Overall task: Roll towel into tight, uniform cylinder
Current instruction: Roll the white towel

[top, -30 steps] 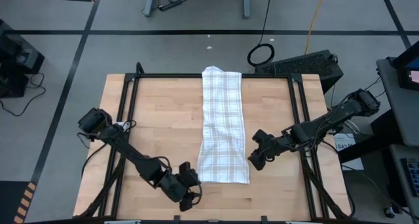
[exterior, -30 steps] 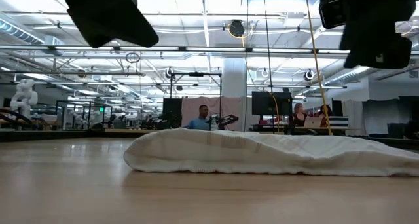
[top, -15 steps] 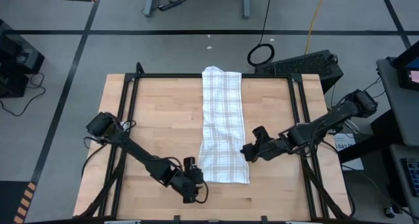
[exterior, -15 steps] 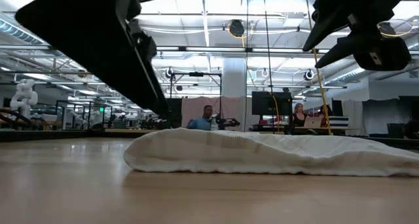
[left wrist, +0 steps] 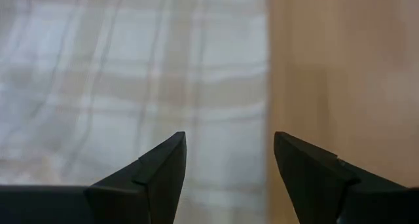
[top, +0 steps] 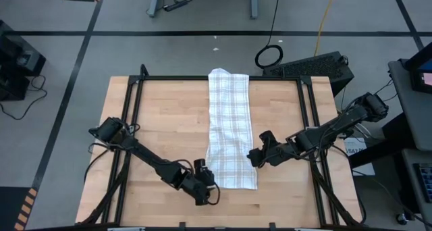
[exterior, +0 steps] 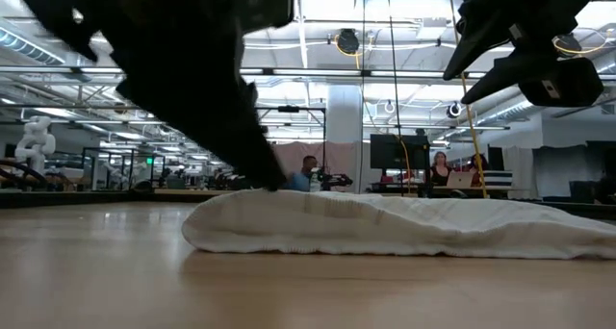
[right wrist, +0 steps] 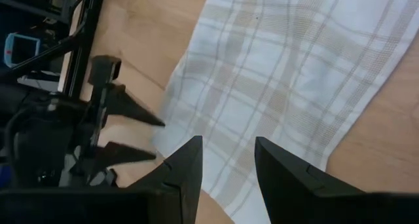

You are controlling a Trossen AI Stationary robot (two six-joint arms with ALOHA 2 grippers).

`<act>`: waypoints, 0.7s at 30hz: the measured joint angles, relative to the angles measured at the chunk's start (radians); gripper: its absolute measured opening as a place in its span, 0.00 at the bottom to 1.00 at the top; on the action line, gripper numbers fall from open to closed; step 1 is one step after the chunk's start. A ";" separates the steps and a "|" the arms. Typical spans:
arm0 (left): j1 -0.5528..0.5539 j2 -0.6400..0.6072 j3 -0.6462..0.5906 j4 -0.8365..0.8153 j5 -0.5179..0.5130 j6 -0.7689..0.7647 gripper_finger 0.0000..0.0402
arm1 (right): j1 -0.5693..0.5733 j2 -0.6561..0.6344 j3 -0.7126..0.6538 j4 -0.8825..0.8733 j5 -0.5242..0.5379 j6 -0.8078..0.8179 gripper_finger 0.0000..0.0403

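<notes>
The white checked towel [top: 228,130] lies on the wooden table [top: 162,123] as a long narrow strip running from the far edge toward the near edge. In the low view it is a low hump [exterior: 385,228]. My left gripper [top: 212,190] is open at the towel's near left corner. In its wrist view the open fingers [left wrist: 229,158] stand over the towel's near edge. My right gripper [top: 255,157] is open beside the towel's right edge, above it [exterior: 500,50]. Its wrist view [right wrist: 226,155] looks down on the towel [right wrist: 281,73] and on the left gripper [right wrist: 131,135]. My left gripper comes slanting down from the table's near left at the towel's near left corner [top: 217,184]. I cannot tell whether its fingers touch the cloth.
A black frame [top: 131,123] runs along the table's left, right and far sides. There is bare wood left [top: 169,136] and right [top: 283,116] of the towel. Beyond the far edge are a dark case [top: 317,67] and a cable loop [top: 268,55]. People sit far off in the room [exterior: 306,173].
My left gripper has gone toward the table's right edge and down to the towel's near left corner. My right gripper has gone a little toward the towel's right edge and tipped, then held still. The towel has not moved.
</notes>
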 joint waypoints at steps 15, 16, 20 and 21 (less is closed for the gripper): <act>0.036 -0.064 0.054 -0.122 -0.043 0.021 0.02 | 0.050 0.008 0.000 0.004 0.004 -0.024 0.32; 0.036 -0.073 0.061 -0.125 -0.048 0.020 0.02 | 0.064 0.013 0.000 0.007 0.004 -0.038 0.32; 0.042 -0.092 0.064 -0.107 -0.029 0.019 0.02 | 0.127 0.049 0.000 0.042 0.031 -0.063 0.32; 0.043 -0.092 0.064 -0.097 -0.009 0.018 0.03 | 0.142 0.061 0.000 0.041 0.033 -0.061 0.32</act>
